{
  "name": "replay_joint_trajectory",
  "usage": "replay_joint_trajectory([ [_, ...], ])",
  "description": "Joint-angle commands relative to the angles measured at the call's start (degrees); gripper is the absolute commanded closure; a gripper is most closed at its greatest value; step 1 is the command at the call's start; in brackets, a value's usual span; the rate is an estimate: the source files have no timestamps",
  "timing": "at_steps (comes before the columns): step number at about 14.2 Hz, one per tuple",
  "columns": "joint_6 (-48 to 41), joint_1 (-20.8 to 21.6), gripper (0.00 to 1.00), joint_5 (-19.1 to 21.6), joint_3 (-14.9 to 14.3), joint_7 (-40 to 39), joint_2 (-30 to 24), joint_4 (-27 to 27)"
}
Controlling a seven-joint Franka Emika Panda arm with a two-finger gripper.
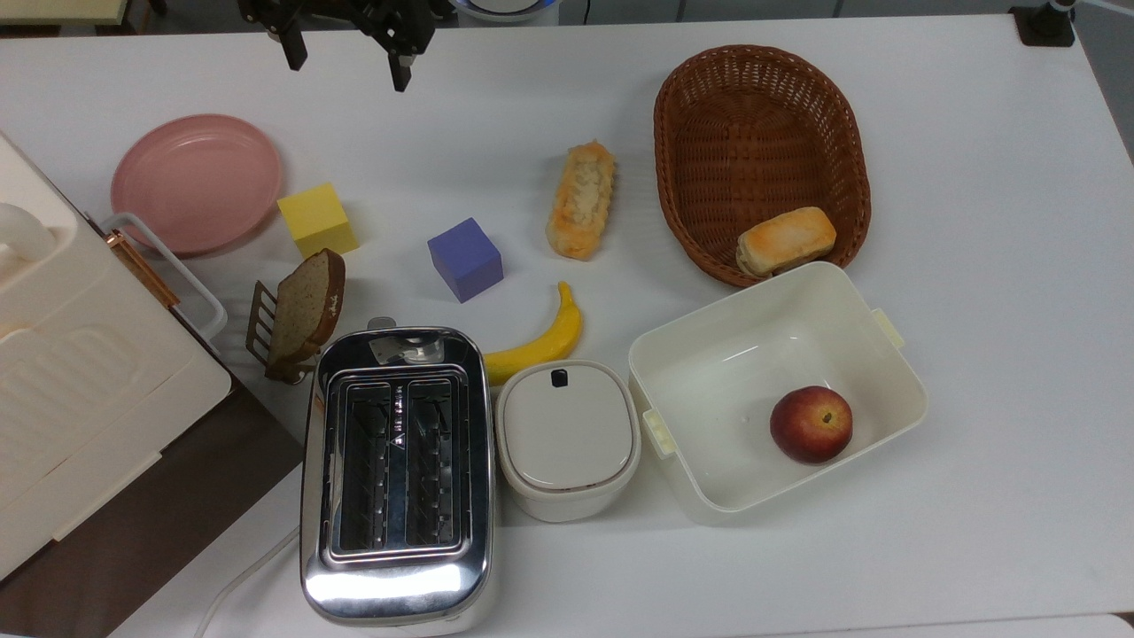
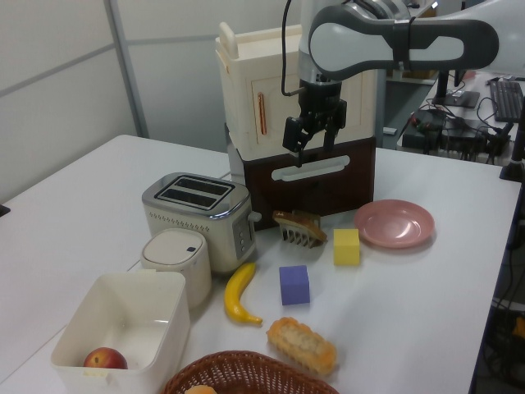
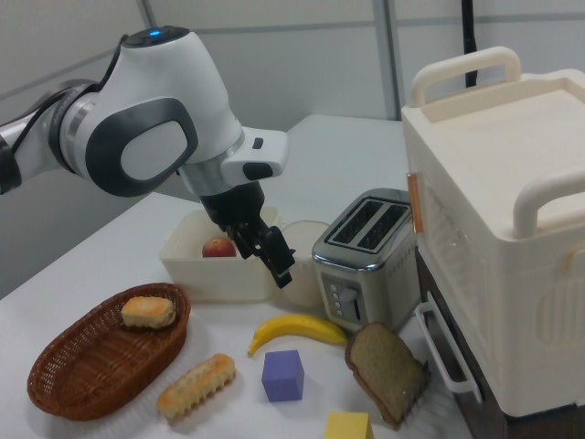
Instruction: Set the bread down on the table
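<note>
Jaws spread and empty, the gripper [image 1: 344, 55] hangs high over the table [image 1: 974, 221]. The bread [image 1: 580, 200] lies flat there beside the wicker basket [image 1: 760, 159], well clear toward the top view's upper middle.

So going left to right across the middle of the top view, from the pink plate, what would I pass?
Pink plate → yellow cube → purple cube → bread → wicker basket.

The bread [image 1: 580, 200] lies on open table [image 1: 992, 266] with bare gaps separating it from the wicker basket [image 1: 762, 159], purple cube [image 1: 465, 259] and banana [image 1: 540, 341].
</note>
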Motion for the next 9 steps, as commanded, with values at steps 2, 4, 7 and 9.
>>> replay_joint_trajectory([
  [2,-2.6,3.1,0.0,1.1,-3.7,-4.4,-0.8,-0.9],
  [4,-3.0,2.9,0.0,1.1,-3.7,-4.7,-0.5,-1.0],
  [7,-6.2,3.0,0.0,0.0,-2.9,-5.1,-0.2,-0.6],
  [9,-6.3,2.9,0.0,-0.2,-3.0,-5.1,-0.3,-0.2],
])
